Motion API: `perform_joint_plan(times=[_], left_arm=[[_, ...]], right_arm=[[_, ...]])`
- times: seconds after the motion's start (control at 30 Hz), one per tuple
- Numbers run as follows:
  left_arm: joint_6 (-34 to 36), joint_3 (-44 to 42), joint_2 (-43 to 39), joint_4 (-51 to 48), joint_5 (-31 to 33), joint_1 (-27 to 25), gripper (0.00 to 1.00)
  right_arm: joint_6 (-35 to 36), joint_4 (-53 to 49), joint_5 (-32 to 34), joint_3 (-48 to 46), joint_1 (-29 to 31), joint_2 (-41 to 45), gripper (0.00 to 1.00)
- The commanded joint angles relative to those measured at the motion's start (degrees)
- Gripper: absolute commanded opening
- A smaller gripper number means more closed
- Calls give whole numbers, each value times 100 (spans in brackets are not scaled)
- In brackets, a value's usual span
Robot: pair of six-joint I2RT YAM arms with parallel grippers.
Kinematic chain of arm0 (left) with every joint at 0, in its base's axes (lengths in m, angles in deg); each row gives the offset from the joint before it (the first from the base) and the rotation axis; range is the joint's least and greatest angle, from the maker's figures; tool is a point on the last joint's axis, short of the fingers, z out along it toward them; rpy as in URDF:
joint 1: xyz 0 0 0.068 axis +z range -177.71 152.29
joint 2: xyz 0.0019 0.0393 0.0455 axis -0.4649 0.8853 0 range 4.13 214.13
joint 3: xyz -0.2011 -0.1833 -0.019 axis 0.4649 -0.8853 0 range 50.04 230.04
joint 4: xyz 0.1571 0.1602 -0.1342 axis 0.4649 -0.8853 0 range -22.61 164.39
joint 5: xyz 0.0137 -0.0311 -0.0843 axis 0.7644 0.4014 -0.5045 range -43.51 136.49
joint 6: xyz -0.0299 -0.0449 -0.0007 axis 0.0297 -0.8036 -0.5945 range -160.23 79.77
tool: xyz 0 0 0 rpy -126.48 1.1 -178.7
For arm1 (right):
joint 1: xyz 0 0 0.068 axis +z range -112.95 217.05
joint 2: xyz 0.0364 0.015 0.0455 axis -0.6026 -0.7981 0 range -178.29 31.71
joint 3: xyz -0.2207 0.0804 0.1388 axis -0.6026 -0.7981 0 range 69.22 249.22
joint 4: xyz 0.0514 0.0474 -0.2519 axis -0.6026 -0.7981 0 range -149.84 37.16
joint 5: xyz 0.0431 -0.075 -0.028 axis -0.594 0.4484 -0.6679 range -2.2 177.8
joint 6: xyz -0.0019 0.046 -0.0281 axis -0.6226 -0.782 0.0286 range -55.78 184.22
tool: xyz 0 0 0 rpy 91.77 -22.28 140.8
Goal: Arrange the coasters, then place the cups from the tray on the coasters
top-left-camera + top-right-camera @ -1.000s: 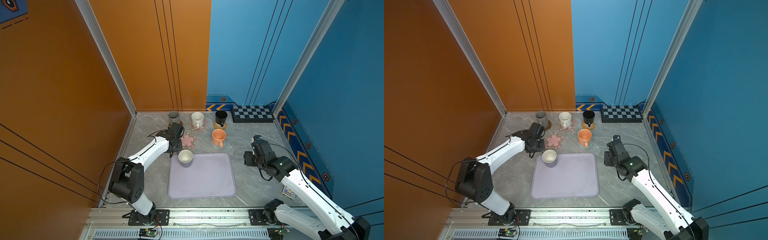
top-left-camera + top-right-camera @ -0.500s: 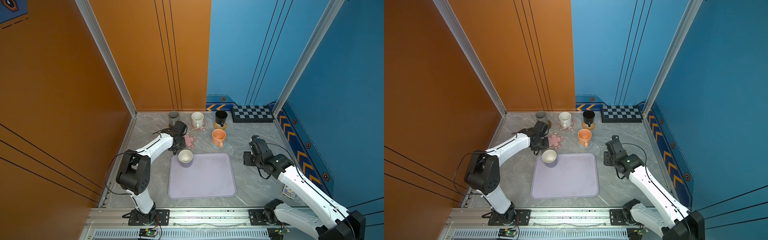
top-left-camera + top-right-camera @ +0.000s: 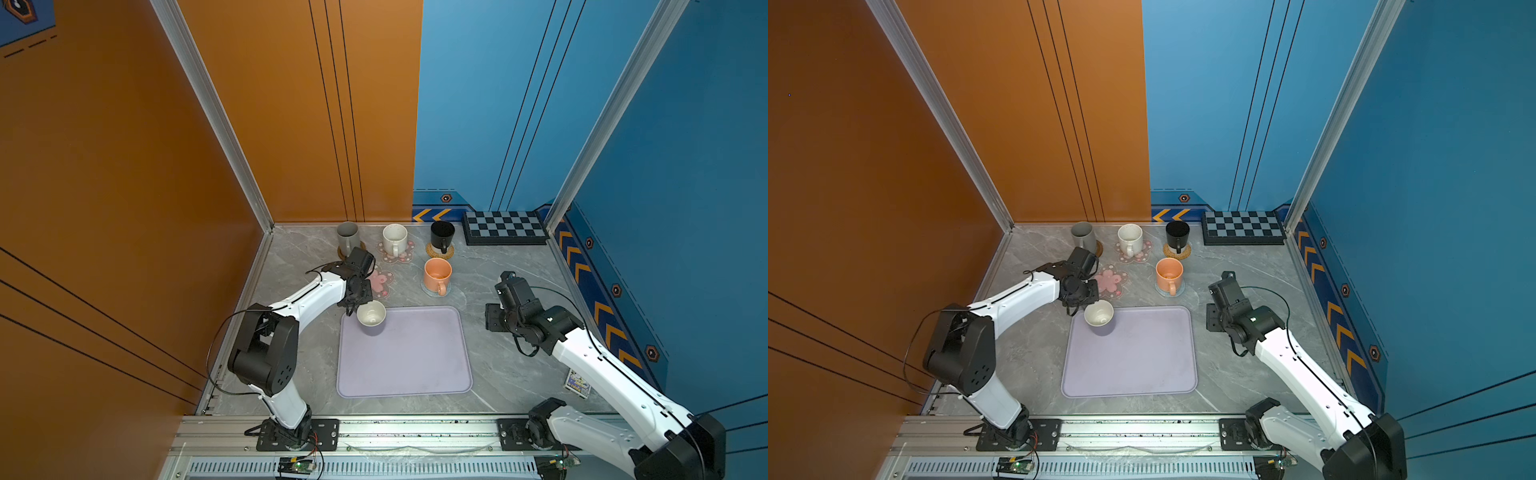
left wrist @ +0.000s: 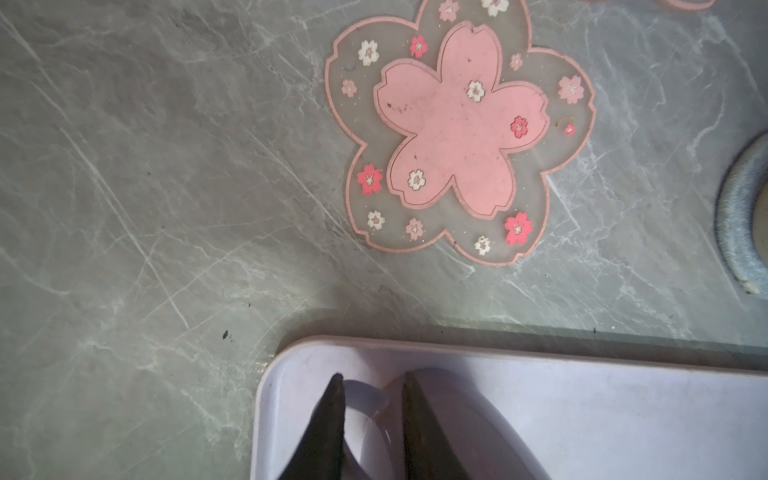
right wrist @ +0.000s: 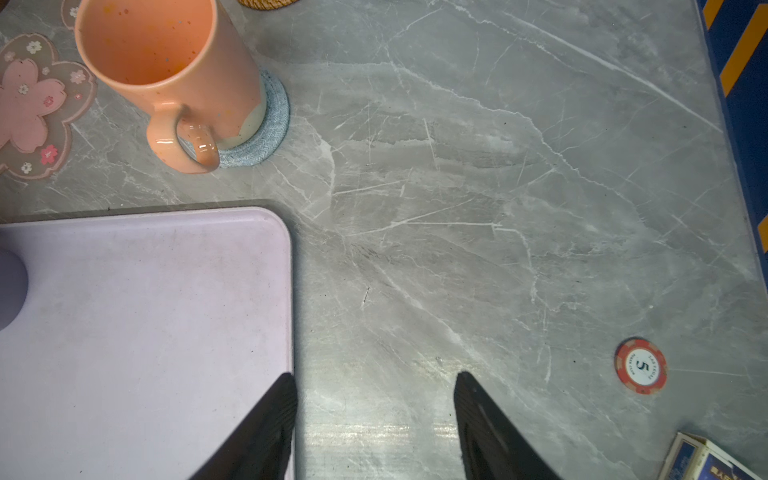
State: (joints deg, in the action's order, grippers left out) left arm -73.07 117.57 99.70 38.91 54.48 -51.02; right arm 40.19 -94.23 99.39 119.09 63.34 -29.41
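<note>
Lavender cup (image 3: 371, 318) is the last one on the tray (image 3: 415, 374), standing in its far left corner. My left fingers (image 4: 330, 419) are part open at its handle, not yet gripping it. Its target, the bare pink flower coaster (image 4: 461, 124), lies on the desk (image 3: 291, 257) just beyond that corner. I judge this a short move: lift until the base clears the low rim. A handle grip lets the cup swing, so I'd keep it level, centre it over the big pink petals and set it flat before letting go. The base has not left the tray yet.

The orange cup (image 3: 437, 274) on the grey-blue coaster (image 5: 270, 124) stands near the target's right. The grey cup (image 3: 347, 235), white speckled cup (image 3: 394, 239) and black cup (image 3: 441, 235) line the back on their own coasters, and my wrist could brush the grey one. My right fingers (image 5: 270, 428) are spread and empty beside the tray's right edge. A poker chip (image 5: 641, 365) lies beyond them, no obstacle.
</note>
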Motion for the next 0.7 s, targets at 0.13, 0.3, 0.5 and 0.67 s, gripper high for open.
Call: perform_joint_plan(times=[0.13,0.3,0.5,0.67], left_arm=[[-68,-388,-448,-238,-177,-11,26],[-65,-557,-626,-230,-210,-15,26],[-74,-811,-878,-247,-254,-6,26],[-109,-1154,-1107,-241,-328,-5,26]], right_arm=[[4,139,-217,170,-9,-273,63],[-14,227,-272,199,39,-411,63],[-26,297,-298,233,105,-554,63],[-31,341,-315,243,157,-644,63]])
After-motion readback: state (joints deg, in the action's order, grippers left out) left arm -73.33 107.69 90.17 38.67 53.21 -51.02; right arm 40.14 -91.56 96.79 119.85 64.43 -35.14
